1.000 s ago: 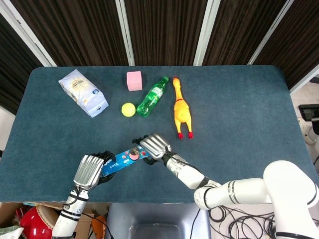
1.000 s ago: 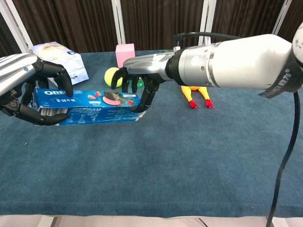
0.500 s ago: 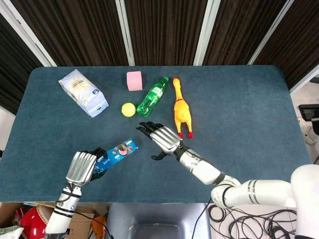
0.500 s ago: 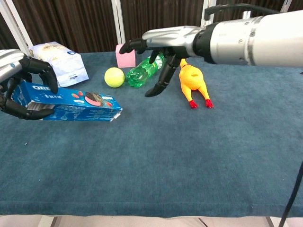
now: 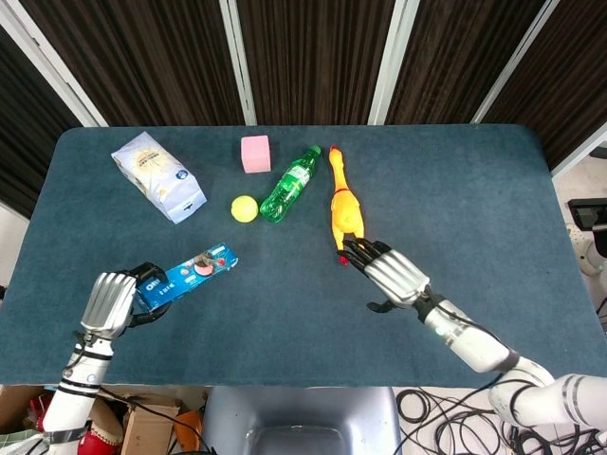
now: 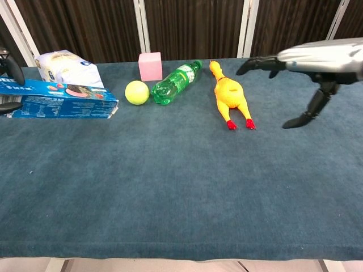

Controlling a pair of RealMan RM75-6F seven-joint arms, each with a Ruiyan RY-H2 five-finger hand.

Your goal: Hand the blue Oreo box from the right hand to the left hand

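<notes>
My left hand (image 5: 111, 301) grips one end of the blue Oreo box (image 5: 186, 278) near the table's front left. In the chest view the blue Oreo box (image 6: 59, 100) juts in from the left edge above the cloth, and only the fingertips (image 6: 11, 67) of that hand show. My right hand (image 5: 393, 274) hovers open at centre right, fingers spread, holding nothing. In the chest view the right hand (image 6: 309, 65) sits at the far right, well away from the box.
Across the back of the blue table (image 5: 455, 190) lie a white snack bag (image 5: 158, 176), a pink cube (image 5: 255, 154), a yellow ball (image 5: 245, 208), a green bottle (image 5: 290, 184) and a yellow rubber chicken (image 5: 345, 207). The chicken's red feet lie just beside my right hand.
The right hand let go of the box and pulled away to the right, fingers spread. The left hand carried the box to the left, toward the table's edge.
</notes>
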